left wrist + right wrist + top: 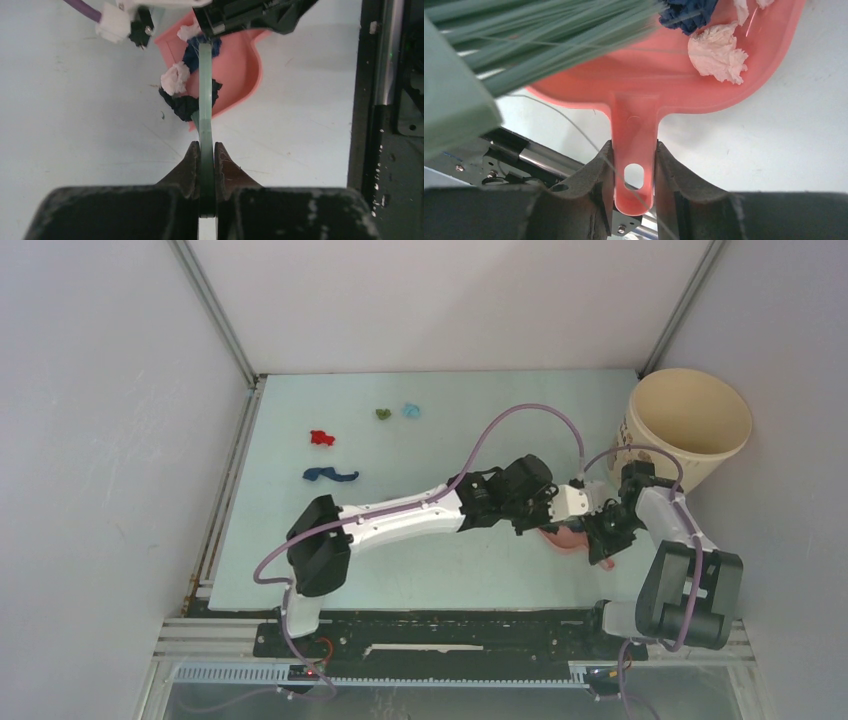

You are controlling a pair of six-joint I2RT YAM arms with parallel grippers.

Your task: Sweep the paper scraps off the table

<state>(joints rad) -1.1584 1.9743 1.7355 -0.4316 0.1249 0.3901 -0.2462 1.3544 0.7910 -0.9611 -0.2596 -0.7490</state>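
My left gripper (206, 152) is shut on the teal-green hand brush (205, 95), whose bristles (549, 40) lie over the salmon-pink dustpan (237, 65). My right gripper (634, 165) is shut on the dustpan's handle (634, 130). In the pan's mouth lie white (175, 80), dark blue (192, 56) and black-blue (185, 105) paper scraps; one white scrap shows in the right wrist view (719, 52). On the table (430, 570) farther left lie a red scrap (321, 438), a dark blue scrap (330, 475), a green scrap (382, 413) and a light blue scrap (411, 410). Both grippers meet at the table's right (575, 520).
A large cream bin stands at the table's far right corner. Grey walls close in the left, back and right. A black rail with metal edges (450, 635) runs along the near edge.
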